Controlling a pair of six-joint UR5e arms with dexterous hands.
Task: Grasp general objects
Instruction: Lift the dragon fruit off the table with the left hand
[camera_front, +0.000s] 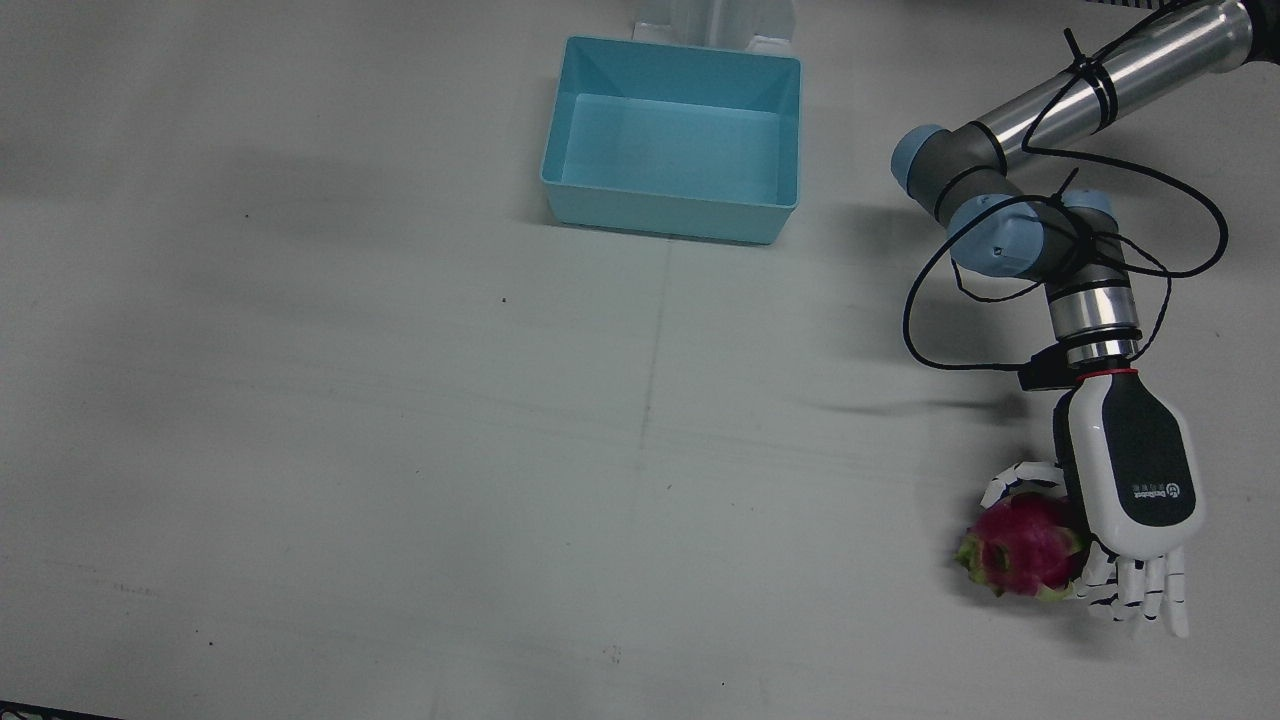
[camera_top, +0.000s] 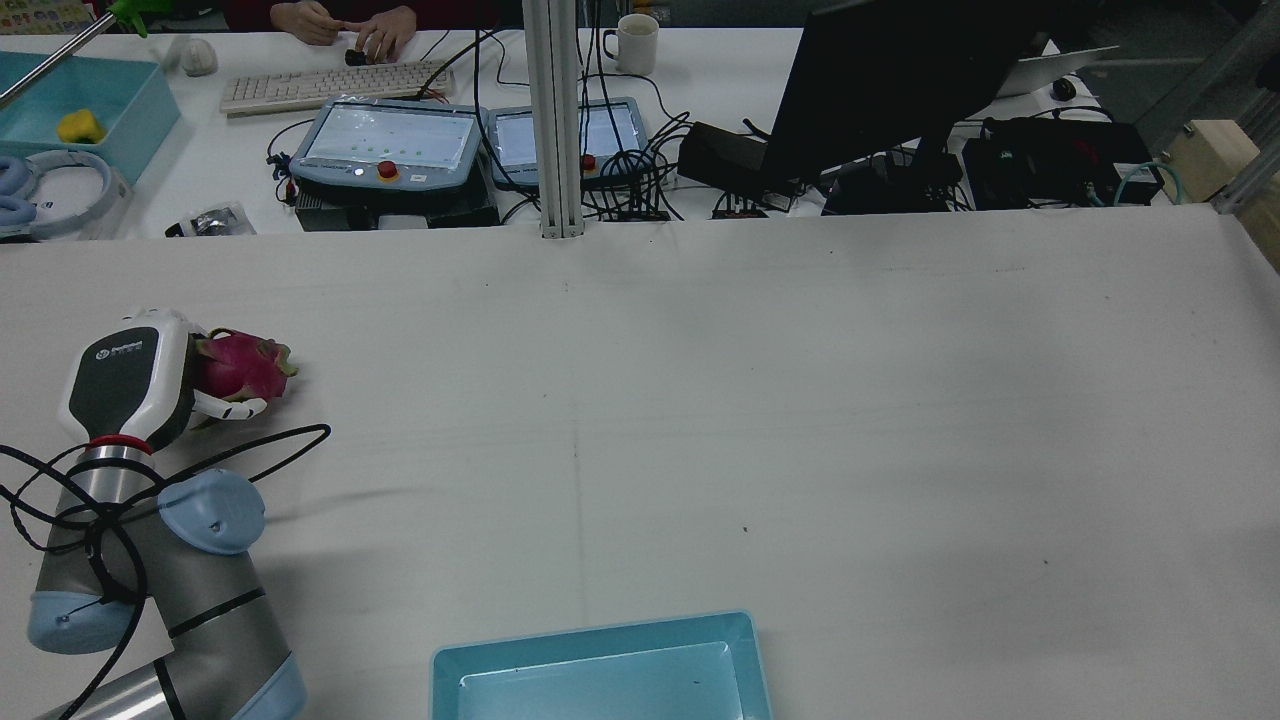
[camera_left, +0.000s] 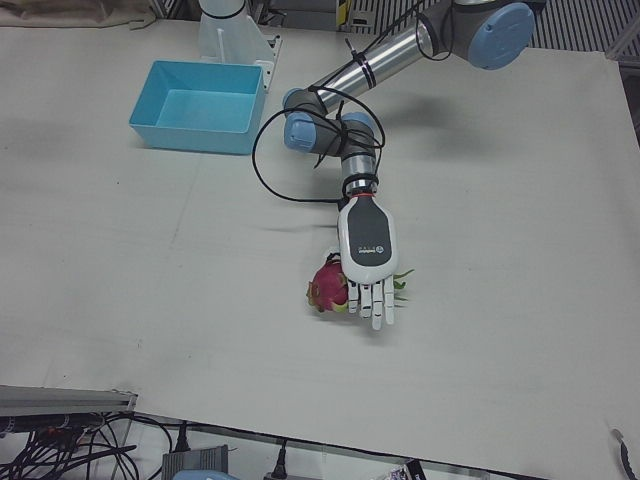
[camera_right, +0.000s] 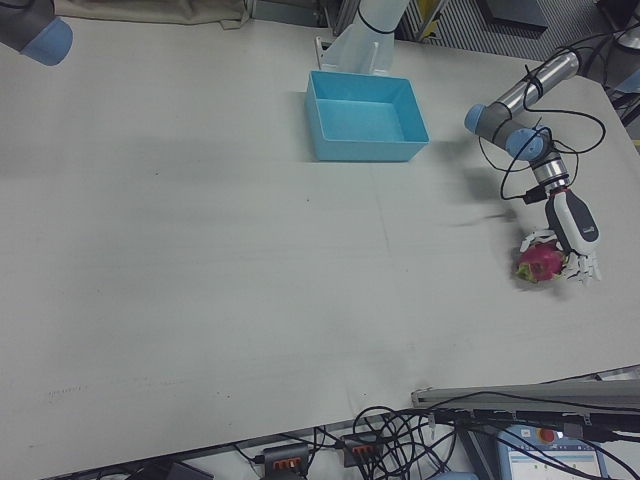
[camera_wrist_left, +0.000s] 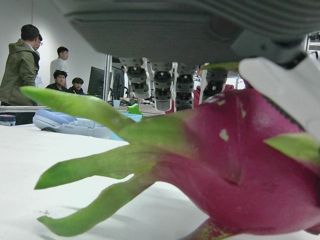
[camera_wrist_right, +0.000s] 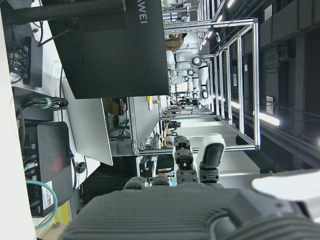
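Observation:
A pink dragon fruit (camera_front: 1022, 545) with green scales lies on the white table near its front edge, on the left arm's side. My left hand (camera_front: 1135, 480) hovers low beside and over it, palm toward the fruit. Its fingers (camera_front: 1150, 590) stretch straight past the fruit and the thumb (camera_front: 1020, 478) curves around the fruit's other side without closing. In the left hand view the dragon fruit (camera_wrist_left: 240, 170) fills the picture under the palm and rests on the table. My right hand (camera_wrist_right: 175, 215) shows only in its own view, holding nothing, fingers apart.
An empty light-blue bin (camera_front: 660, 215) stands at the robot's side of the table, in the middle. A black cable (camera_front: 1180, 200) loops off the left forearm. Monitors, a keyboard (camera_top: 330, 85) and a person's hands lie beyond the far edge.

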